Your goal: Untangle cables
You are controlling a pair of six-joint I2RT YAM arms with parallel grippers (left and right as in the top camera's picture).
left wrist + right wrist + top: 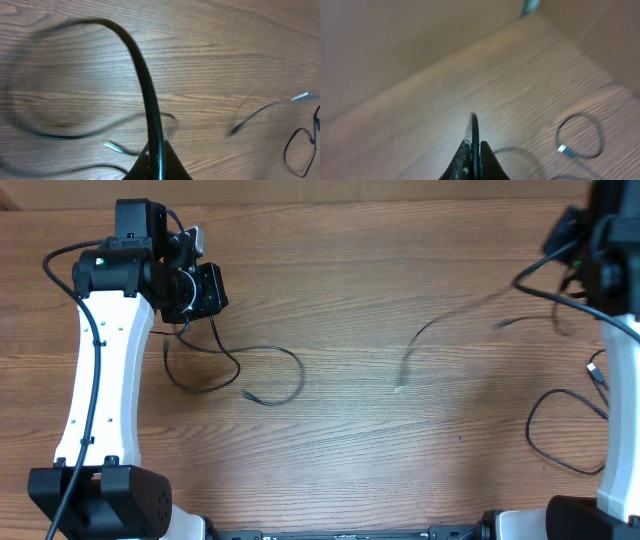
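1. Cables (300,375) spread over the desk (330,470): left cable (151,100) loops at 9 o'clock, right cable (475,127) runs blurred toward 3 o'clock.
2. Left gripper (156,155) is clamped on left cable.
3. Right gripper (475,148) pinches right cable.

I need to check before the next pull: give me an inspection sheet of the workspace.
Surface: wooden table, grain showing between the cords.
Job's things: three thin black cords: looped cord by the left arm, blurred cord mid-table, loose loop at the right edge.
Clutter: nothing seen.
Pincers: left pincer shut on the looped cord; right pincer shut on a cord, apparently the blurred cord.
Cables: thicker black arm wire running along the left arm.
Surroundings: nothing seen.
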